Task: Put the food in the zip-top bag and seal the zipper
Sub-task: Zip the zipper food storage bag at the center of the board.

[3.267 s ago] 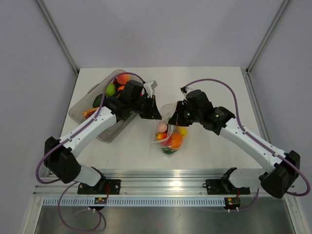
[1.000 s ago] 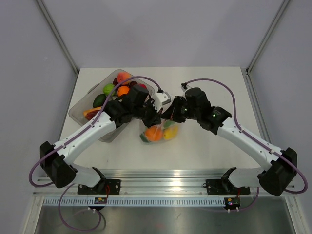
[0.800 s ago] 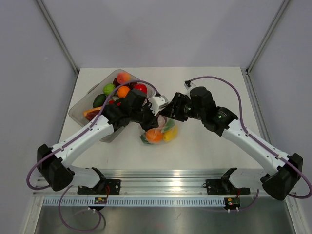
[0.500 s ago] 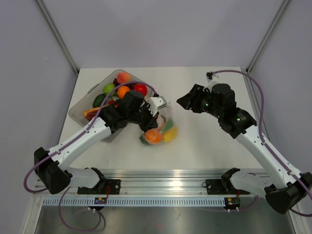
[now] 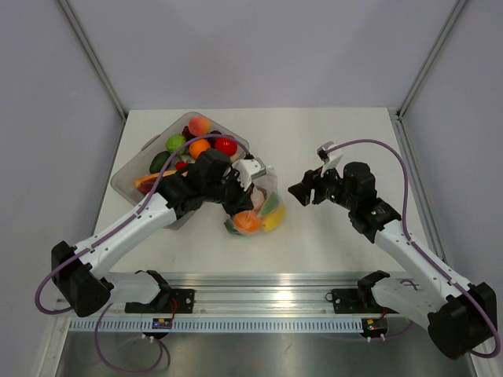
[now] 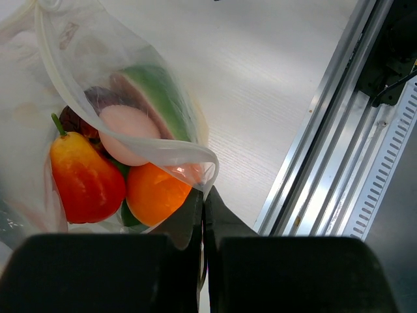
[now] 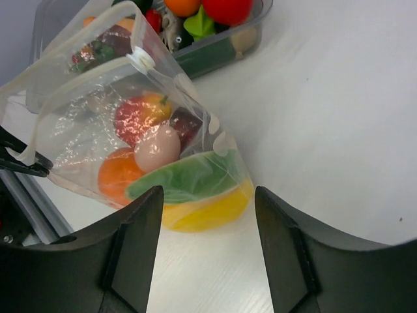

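Observation:
The zip-top bag (image 5: pixel 267 206) stands near the table's middle, holding food (image 5: pixel 248 221): orange, yellow, green, pink and red pieces. My left gripper (image 5: pixel 245 191) is shut on the bag's top corner. In the left wrist view the jaws (image 6: pixel 204 192) pinch the film beside an orange piece (image 6: pixel 153 193). The whitish zipper (image 7: pixel 71 49) runs along the bag (image 7: pixel 130 124) mouth, and its two sides look apart. My right gripper (image 5: pixel 300 191) stands open to the right of the bag, apart from it. In its own view the right gripper (image 7: pixel 208 195) holds nothing.
A rigid clear tray (image 5: pixel 130 177) at the back left holds more toy fruit (image 5: pixel 200 146), just behind my left arm. In the right wrist view the tray (image 7: pixel 254 29) lies close behind the bag. A metal rail (image 5: pixel 267 283) lines the near table edge.
My right gripper has let go of the bag, opened, and drawn back to the right. The left gripper stays shut on the bag's corner, which has shifted toward the near table edge.

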